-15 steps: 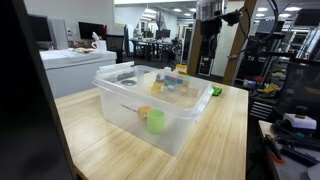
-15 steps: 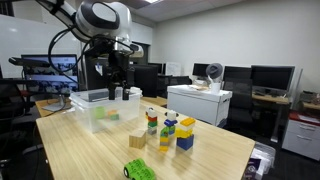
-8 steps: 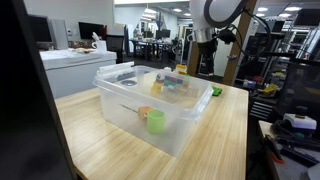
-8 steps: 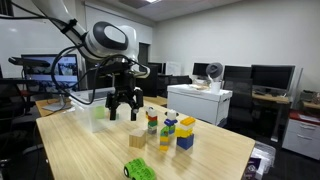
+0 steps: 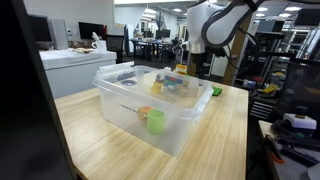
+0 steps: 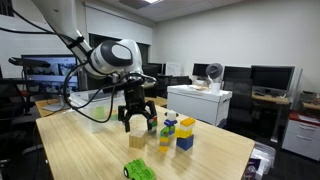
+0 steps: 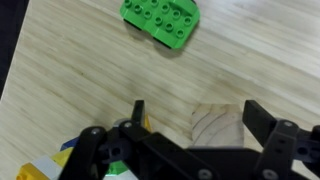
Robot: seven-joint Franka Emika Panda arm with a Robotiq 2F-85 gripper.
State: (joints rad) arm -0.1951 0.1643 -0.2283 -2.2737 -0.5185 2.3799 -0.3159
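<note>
Table (image 6: 70, 150): light wood, took up most of both exterior views. Clear plastic bin (image 5: 130, 112) sat on it with small toys inside, well apart from the gripper. Arm (image 6: 112, 55) reached out past the bin and pointed down at the open tabletop.

Gripper (image 6: 138, 125): fingers spread wide, nothing pinched, hung just above the table.

Stacked toy bricks (image 6: 186, 134) stood just beside the gripper, on the side away from the bin. Green studded toy car sat nearer the table edge, clear of the fingers.

Wooden block (image 6: 136, 141) was the nearest thing: on the table directly under the gripper. In the wrist view the wooden block (image 7: 218, 125) lay inside the gap between the fingers, off-centre toward the finger away from the stacked bricks. It looked roughly cubic, so I couldn't pick out a long axis. No contact visible.
</note>
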